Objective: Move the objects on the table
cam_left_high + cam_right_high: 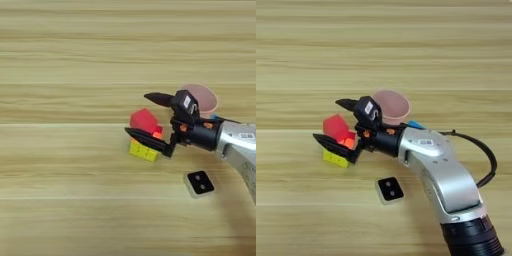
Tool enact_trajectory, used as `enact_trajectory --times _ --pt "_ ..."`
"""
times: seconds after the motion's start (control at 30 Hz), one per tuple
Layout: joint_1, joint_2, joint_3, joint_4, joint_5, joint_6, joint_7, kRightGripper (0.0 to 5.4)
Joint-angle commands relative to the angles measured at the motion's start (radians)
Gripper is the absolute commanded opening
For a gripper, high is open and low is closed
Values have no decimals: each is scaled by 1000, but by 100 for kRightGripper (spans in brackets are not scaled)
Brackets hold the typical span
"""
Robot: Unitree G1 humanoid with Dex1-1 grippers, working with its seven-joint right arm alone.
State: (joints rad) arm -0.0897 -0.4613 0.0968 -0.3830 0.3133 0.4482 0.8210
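The right arm (441, 175) reaches in from the lower right, silver forearm angled up and leftward across the picture. Its gripper (332, 121) points left, the two black fingers (331, 142) spread wide apart.

Small cube (144, 120) sits on top of the puzzle cube (142, 149), centre-right of the frame on the table (60, 165). Gripper (141, 116) reaches in from the right, one finger behind the small cube, one in front. Cup (203, 99) upper right behind the arm; little square block (200, 183) lower right.
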Motion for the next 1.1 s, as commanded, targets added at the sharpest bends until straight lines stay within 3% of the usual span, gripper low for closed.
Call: enact_trajectory --times 0.03,0.17,0.4,0.77,1.1 --pt "-34 -36 -15 -63 -34 -8 -45 539" --pt "-42 -43 3 -8 -76 -15 -51 539" --pt "-51 -7 16 62 -108 -36 -74 539" --pt "-39 22 35 80 -103 -10 -69 539" --pt "-52 39 34 125 -119 -6 -85 427"
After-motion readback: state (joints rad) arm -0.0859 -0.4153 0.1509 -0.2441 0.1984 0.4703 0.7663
